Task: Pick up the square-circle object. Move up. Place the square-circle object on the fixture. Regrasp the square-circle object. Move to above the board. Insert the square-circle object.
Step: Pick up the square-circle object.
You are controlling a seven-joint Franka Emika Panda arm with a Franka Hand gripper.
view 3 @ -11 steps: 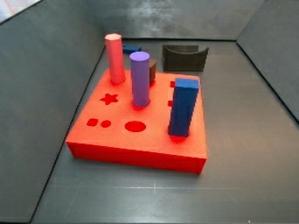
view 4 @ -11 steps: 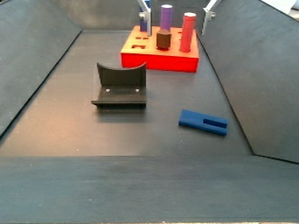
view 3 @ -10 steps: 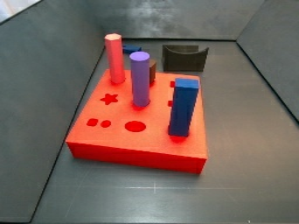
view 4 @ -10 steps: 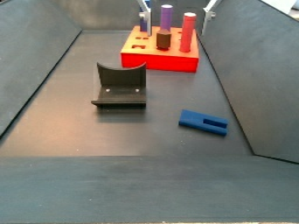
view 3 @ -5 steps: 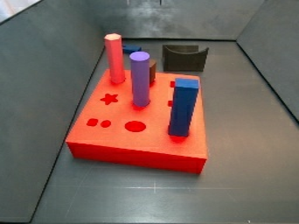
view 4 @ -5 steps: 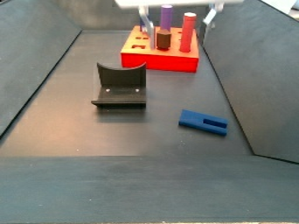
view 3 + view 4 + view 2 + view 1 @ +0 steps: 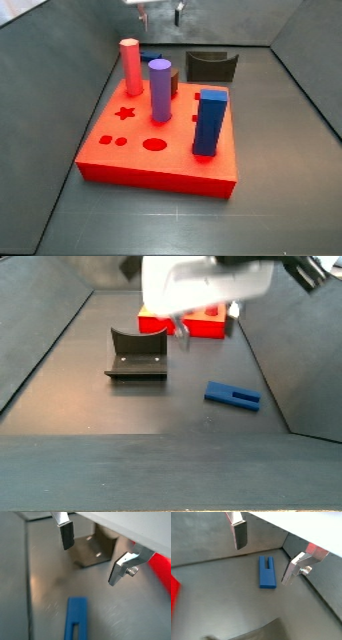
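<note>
Down on the dark floor, at about four o'clock from the fixture point(image 7: 138, 354) in a side view, the square-circle object point(image 7: 233, 396) lies flat on its side, untouched and alone. Nothing has been picked up yet, by the look of it: every step of the task seems left to run.

Up above comes the pincer point(image 7: 265, 548), released, jaws spread wide with nothing between the silver plates. In both wrist views the blue peg sits below the gap; one wrist view shows its slot and two legs plainly point(image 7: 267, 572), the other catches it lower down point(image 7: 77, 618) with the black fixture point(image 7: 90, 550) beyond. The fingers point(image 7: 238, 533) hang clear of the peg, no contact.

Over on the board point(image 7: 154, 150), a red peg point(image 7: 131, 66), a purple cylinder point(image 7: 160, 90) and a dark-blue block point(image 7: 209, 123) already stand upright; the paired small holes near its front edge are open, waiting. In that side view the pincer point(image 7: 159, 9) just shows at twelve o'clock, high over the far floor.

My read: this is the approach for the first pick. Descent, clamp, lift, fixture rest, regrasp, carry and insertion all remain.
</note>
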